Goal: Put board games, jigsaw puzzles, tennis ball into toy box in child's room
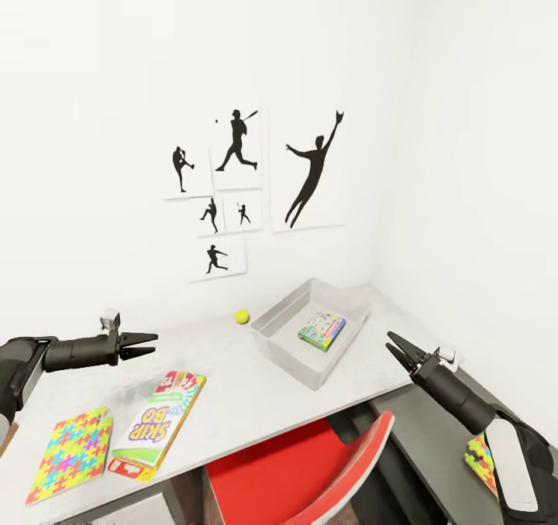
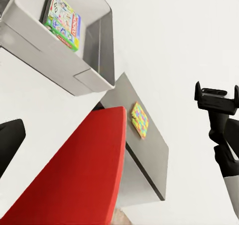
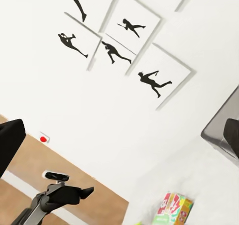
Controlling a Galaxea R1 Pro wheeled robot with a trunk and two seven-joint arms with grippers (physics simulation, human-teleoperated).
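A grey toy box (image 1: 288, 348) stands at the table's far right with one board game (image 1: 322, 330) lying inside it; the left wrist view shows this box (image 2: 84, 60) and game (image 2: 62, 21) too. A yellow tennis ball (image 1: 242, 317) rests by the wall, left of the box. The Skip-Bo board game (image 1: 159, 424) and a colourful jigsaw puzzle (image 1: 70, 454) lie near the front left edge. A second jigsaw puzzle (image 1: 482, 463) lies on a lower grey surface at the right. My left gripper (image 1: 149, 344) hovers open above the table's left. My right gripper (image 1: 395, 344) hangs open just right of the box.
A red chair (image 1: 310, 471) is tucked under the table's front edge. Baseball silhouette posters (image 1: 232, 192) hang on the white wall behind. The grey table (image 1: 232, 370) fits into the room's corner, with a wall close on the right.
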